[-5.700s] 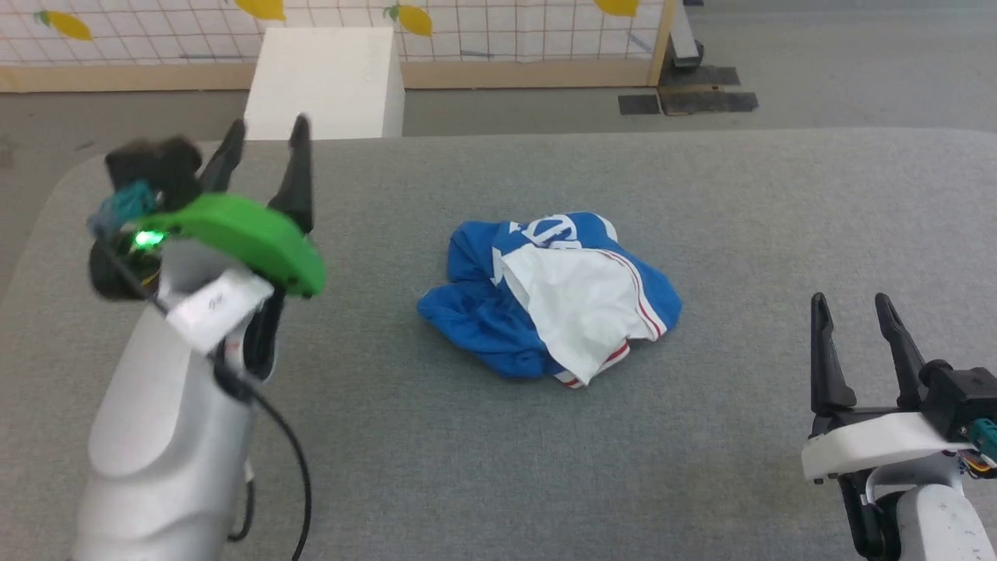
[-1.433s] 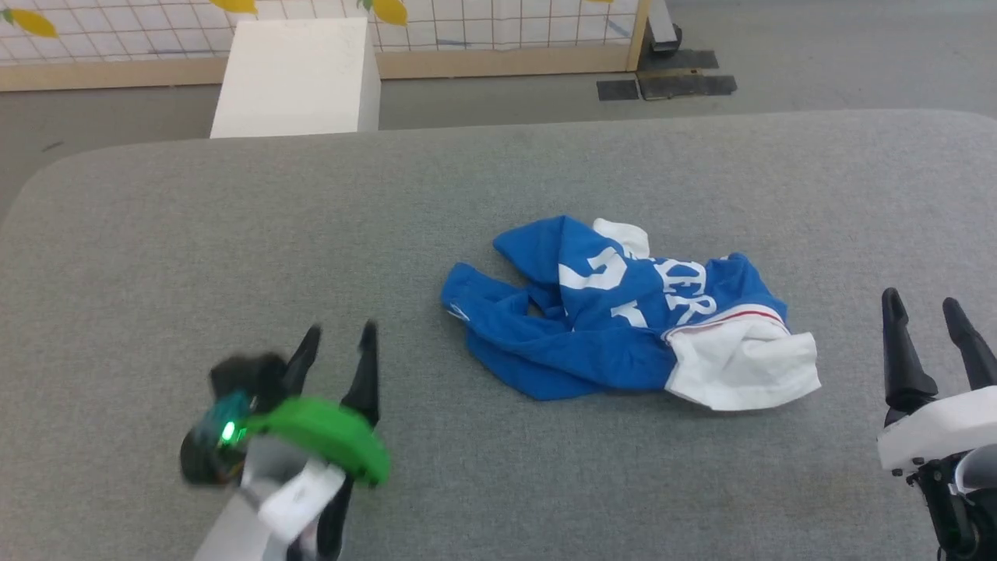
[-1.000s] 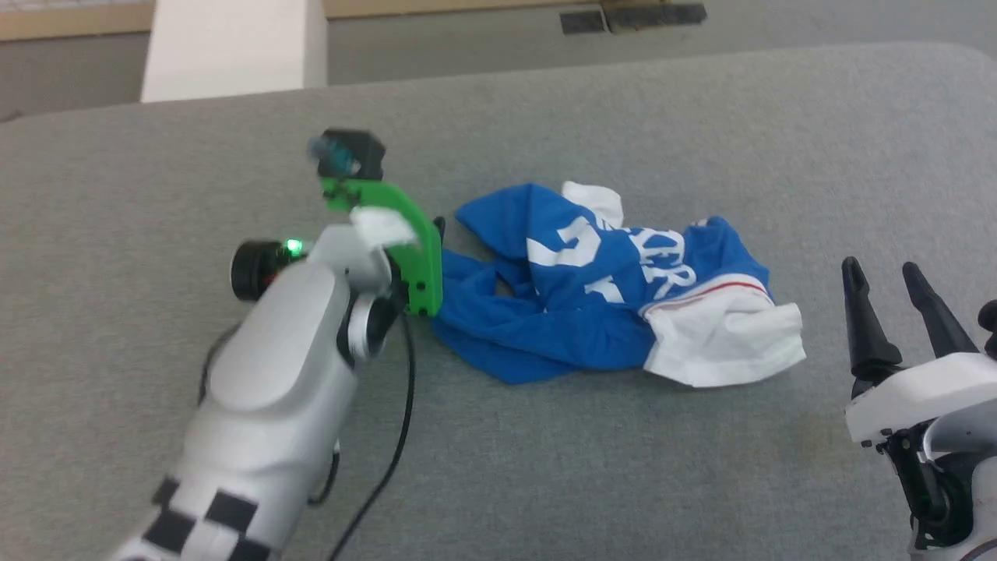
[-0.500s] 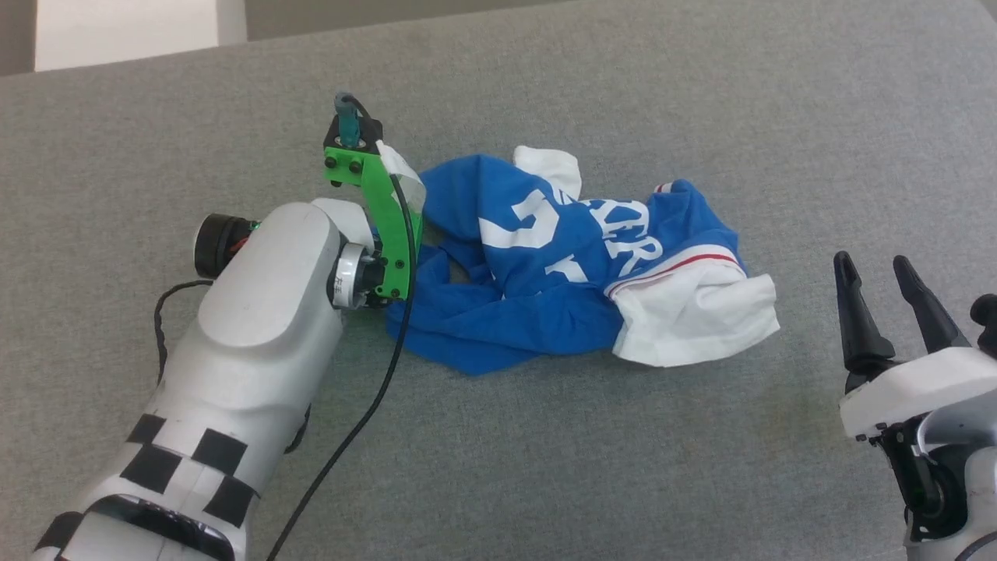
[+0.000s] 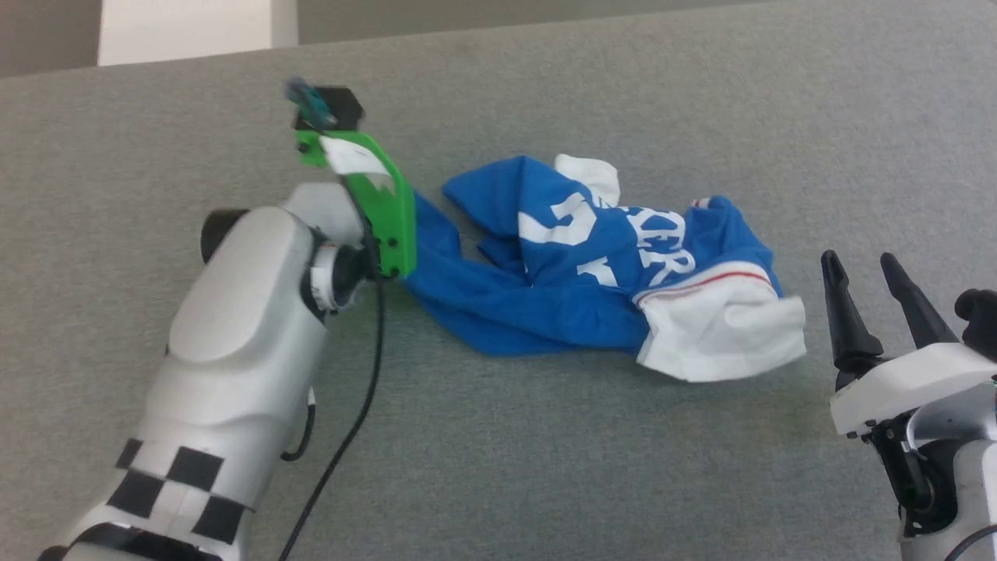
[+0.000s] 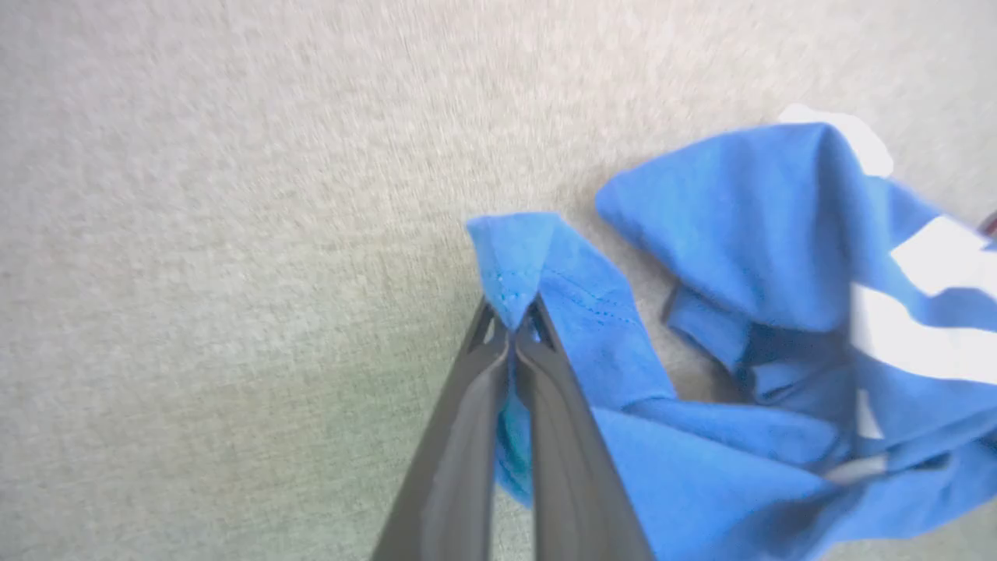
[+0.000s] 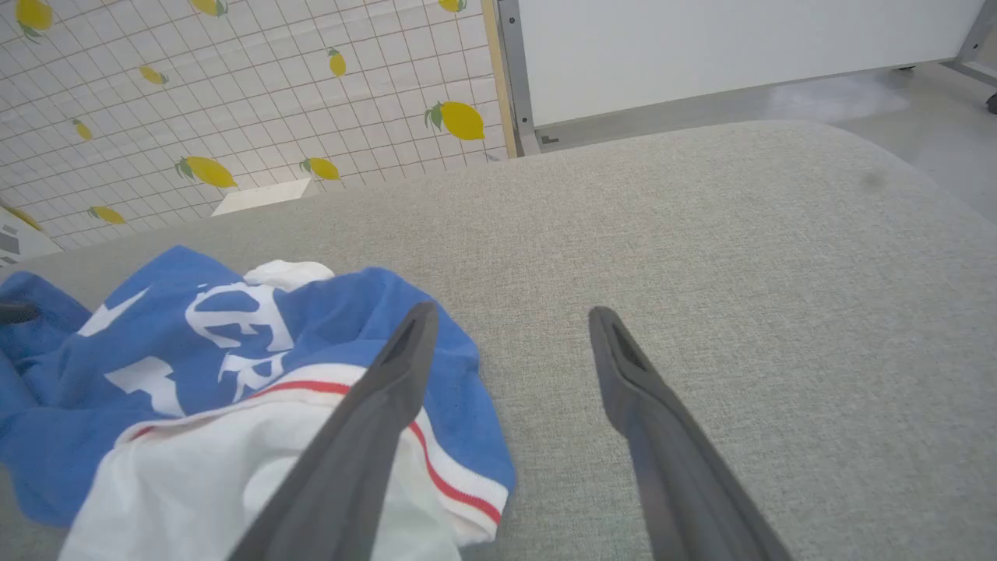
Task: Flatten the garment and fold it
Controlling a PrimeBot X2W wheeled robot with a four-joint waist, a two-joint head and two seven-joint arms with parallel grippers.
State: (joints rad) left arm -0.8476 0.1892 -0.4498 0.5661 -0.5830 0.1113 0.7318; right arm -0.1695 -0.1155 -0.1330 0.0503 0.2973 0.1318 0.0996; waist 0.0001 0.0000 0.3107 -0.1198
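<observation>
The garment (image 5: 592, 257) lies crumpled mid-table in the head view, royal blue with white lettering and a white sleeve with red trim at its right end. My left gripper (image 6: 512, 319) is shut on a stitched blue edge of the garment (image 6: 740, 234), at its left end. That edge is drawn out from the heap. In the head view the green wrist mount (image 5: 382, 210) hides those fingers. My right gripper (image 5: 857, 265) stands open at the lower right, just right of the white sleeve. In the right wrist view the open right gripper (image 7: 512, 315) has its left finger over the garment (image 7: 234, 335).
The grey fabric table (image 5: 545, 467) spreads wide on all sides of the shirt. A white box (image 5: 187, 31) stands beyond the far left edge. A black cable (image 5: 350, 436) hangs along my left arm. A lemon-print wall (image 7: 234, 93) and a white panel (image 7: 701, 47) stand behind the table.
My left arm swung in from the lower left to the garment's left edge and shut on it. The blue edge is now drawn out leftward. The camera also shifted.
</observation>
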